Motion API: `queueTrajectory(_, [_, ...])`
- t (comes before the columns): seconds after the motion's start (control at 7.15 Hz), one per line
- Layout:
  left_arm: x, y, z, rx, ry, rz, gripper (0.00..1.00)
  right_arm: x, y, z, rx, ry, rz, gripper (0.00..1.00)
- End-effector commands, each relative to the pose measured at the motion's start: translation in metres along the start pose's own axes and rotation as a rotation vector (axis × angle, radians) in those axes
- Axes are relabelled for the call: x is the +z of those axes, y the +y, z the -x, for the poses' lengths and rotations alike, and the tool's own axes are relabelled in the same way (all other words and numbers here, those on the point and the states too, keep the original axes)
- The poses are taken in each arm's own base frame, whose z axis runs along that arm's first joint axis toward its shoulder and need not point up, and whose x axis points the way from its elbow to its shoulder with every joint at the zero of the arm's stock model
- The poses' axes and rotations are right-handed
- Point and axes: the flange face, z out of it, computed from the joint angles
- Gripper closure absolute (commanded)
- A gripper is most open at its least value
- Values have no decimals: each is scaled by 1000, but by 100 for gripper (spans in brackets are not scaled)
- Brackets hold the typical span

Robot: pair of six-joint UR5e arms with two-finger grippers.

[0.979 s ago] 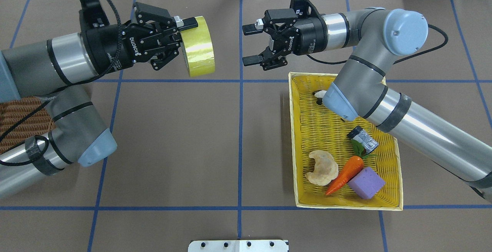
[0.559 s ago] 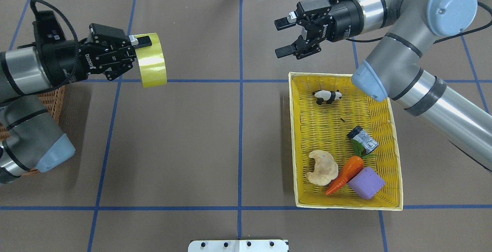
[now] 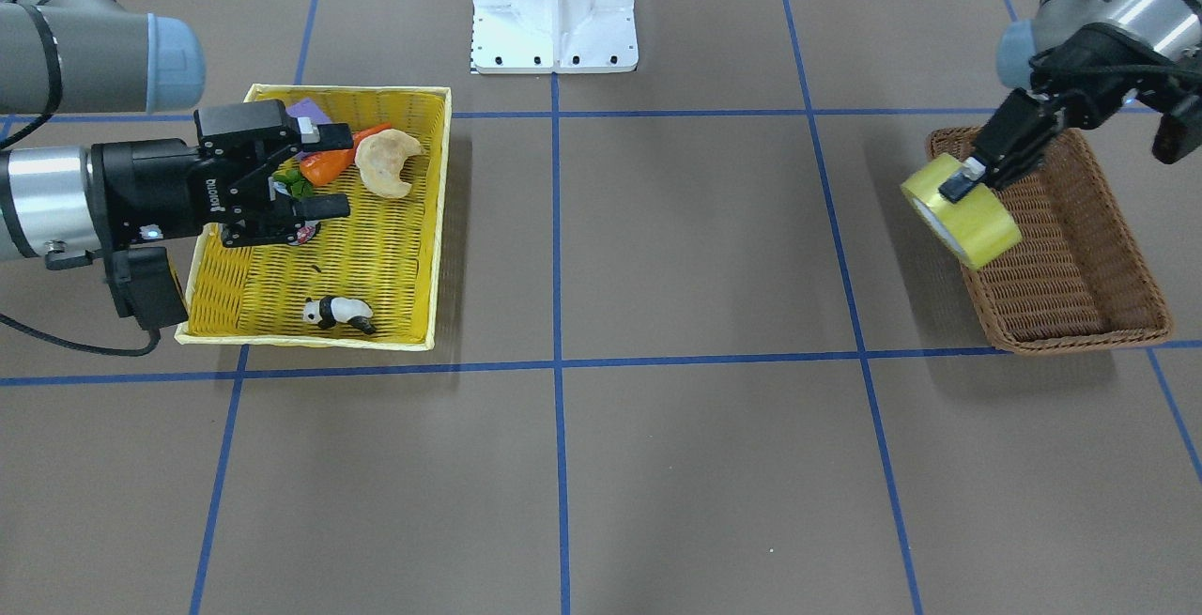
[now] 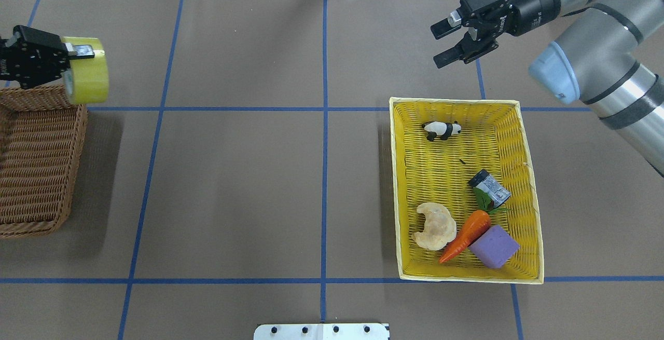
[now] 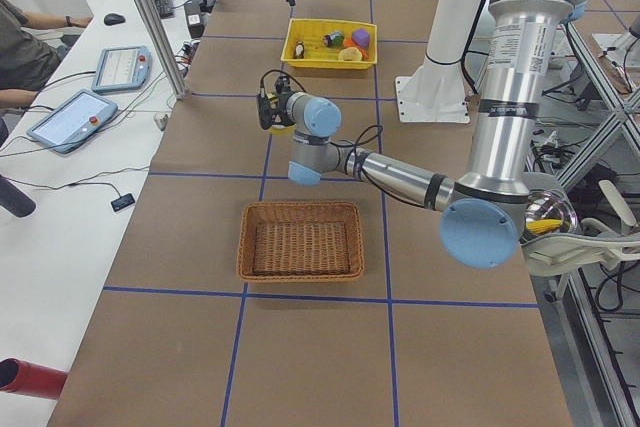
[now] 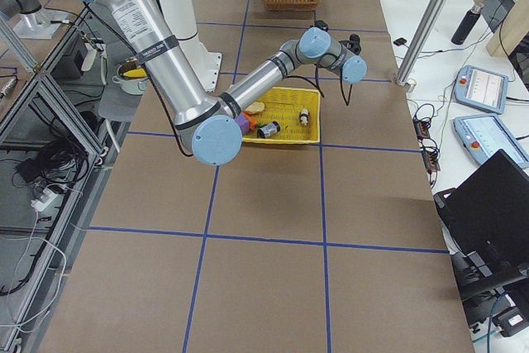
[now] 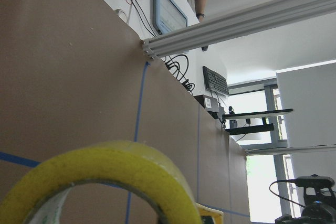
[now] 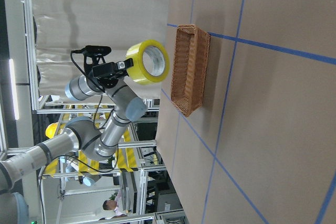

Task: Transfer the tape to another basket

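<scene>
- Yellowish, glossy film wound on a pale core: the tape (image 4: 89, 72) looks light and stiff, a ring that should keep its shape under a firm pinch and is not fragile.
- Its outer face is smooth and probably slippery. The wall of the ring, pinched from core to outside, seems the surest place to hold it.
- That is how the left gripper (image 3: 960, 185) has it: clamped on the roll's wall at the upper rim, one finger lying on the outer face.
- The roll hangs in the air on edge, tilted, near a corner of the brown wicker basket (image 3: 1061, 268). The views disagree on whether it is over the rim yet, so I cannot say.
- Released on edge, it would likely roll or tip. The raised woven sides should stop it, and a low release would land it more quietly.
- The right gripper (image 4: 441, 45) is spread and empty, beyond the far end of the yellow tray (image 4: 394, 189) and well apart from the tape.
</scene>
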Motion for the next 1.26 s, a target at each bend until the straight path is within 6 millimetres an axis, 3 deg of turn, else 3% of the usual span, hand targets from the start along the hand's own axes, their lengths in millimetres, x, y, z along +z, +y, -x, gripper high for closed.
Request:
queueTrajectory(0.0, [-38,-13,71,136,-249,-19,100,-46,11,-9,1,139,30,3])
queueTrajectory(0.42, [-65,-9,135,271,-456,-23,100,-89,23,-16,17,325,103,4])
queueTrajectory(0.56, [-67,-9,136,274,-460,-26,100,-119,27,-10,54,451,136,6])
queueTrajectory(0.98, [-67,-10,151,217,-543,-7,100,-159,36,-8,200,598,130,9])
queueTrajectory(1.12, [-63,-10,160,182,-593,8,100,-164,37,-9,228,644,142,9])
